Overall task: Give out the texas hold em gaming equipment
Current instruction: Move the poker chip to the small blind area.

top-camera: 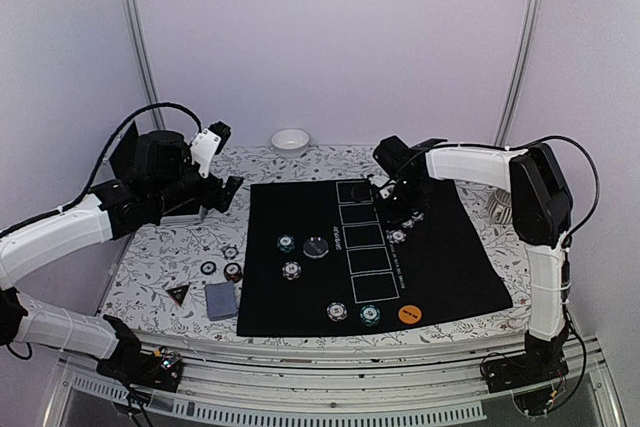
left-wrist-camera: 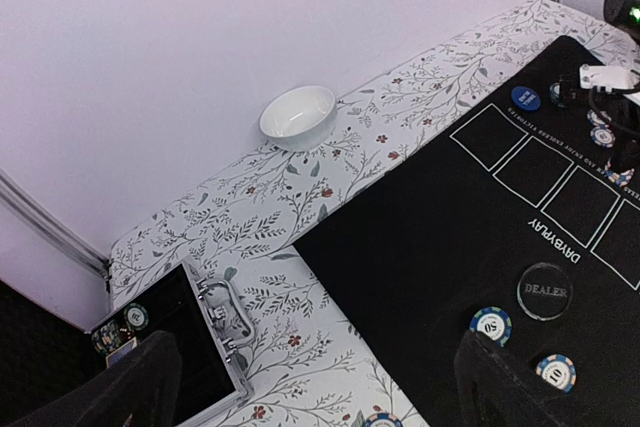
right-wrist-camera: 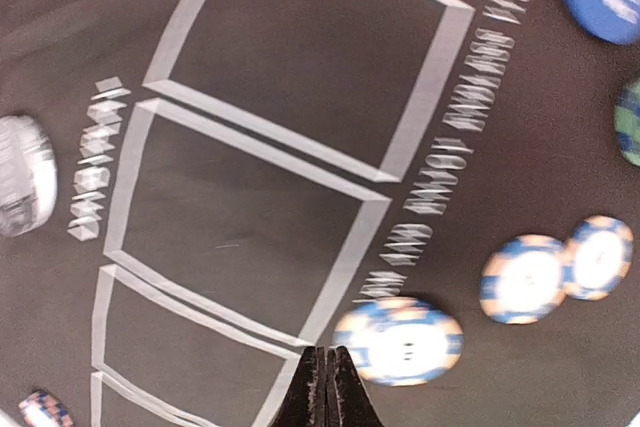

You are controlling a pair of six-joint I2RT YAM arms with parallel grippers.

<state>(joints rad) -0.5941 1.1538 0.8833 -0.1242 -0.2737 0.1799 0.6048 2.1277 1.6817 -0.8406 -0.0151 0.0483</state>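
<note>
The blue-white poker chip (right-wrist-camera: 398, 340) lies flat on the black mat (right-wrist-camera: 262, 179), just beside my right end effector (right-wrist-camera: 325, 387), whose fingers are pressed together on nothing. I judge the chip light, rigid and thin, so I would pinch it across the striped rim. The left end effector (top-camera: 222, 162) hangs fully spread and empty above the bench (top-camera: 150, 257).

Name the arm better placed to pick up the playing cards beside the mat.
Probably left: the left gripper is open and nearer the playing cards; the right gripper is shut, across the mat.
</note>
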